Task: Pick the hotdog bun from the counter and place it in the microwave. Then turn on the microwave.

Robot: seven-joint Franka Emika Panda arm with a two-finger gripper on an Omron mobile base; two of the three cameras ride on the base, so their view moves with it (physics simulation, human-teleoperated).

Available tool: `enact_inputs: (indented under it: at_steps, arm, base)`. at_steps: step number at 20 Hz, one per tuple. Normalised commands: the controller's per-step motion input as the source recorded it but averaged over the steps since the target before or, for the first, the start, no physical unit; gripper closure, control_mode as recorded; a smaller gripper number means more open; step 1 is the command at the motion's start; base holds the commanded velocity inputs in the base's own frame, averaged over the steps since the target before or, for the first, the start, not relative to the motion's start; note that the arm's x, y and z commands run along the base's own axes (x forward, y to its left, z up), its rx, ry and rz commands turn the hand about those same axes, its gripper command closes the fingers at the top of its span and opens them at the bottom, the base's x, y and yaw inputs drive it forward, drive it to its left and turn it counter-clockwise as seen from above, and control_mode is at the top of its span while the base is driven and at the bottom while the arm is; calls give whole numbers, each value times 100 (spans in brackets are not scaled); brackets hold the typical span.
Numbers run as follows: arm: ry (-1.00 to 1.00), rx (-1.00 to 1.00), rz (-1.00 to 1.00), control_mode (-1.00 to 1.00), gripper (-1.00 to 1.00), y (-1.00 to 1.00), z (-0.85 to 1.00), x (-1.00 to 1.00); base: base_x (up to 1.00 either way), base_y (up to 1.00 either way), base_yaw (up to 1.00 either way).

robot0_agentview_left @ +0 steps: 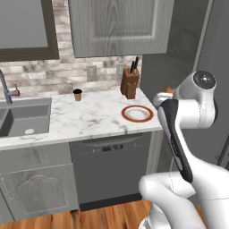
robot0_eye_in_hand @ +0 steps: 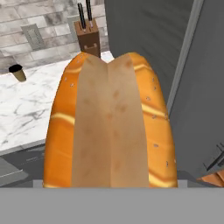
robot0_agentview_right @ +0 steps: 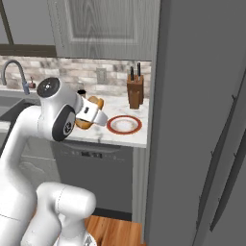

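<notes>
While the gripper (robot0_agentview_right: 94,114) carries the hotdog bun (robot0_eye_in_hand: 111,122) lifted clear of the counter (robot0_agentview_left: 89,117) — jaws spread wide around it — a swing past the fridge (robot0_agentview_right: 202,120) risks dislodging it.

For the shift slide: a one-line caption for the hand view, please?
Hotdog bun close in front of the hand camera, marble counter and knife block behind.

Hotdog bun (robot0_eye_in_hand: 111,122) hides fingers, lower end cut off; counter (robot0_agentview_left: 27,117) cropped left.
</notes>
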Motion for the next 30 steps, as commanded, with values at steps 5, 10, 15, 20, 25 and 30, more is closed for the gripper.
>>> enact_inputs:
  at_steps: [5,10,15,20,25,30]
  arm:
    - [-5,-2,3,-100,100,9,17,-32]
    - [-3,-2,3,-100,100,11,18,-31]
    - [0,-3,2,-100,100,8,16,-24]
    - [0,-3,2,-100,100,8,13,-20]
    - [0,-2,2,-100,100,4,12,-15]
    - [0,-1,1,-100,100,2,8,-15]
  base:
    - [0,0,0]
    - [0,0,0]
    - [0,0,0]
    - [0,0,0]
    - [0,0,0]
    - [0,0,0]
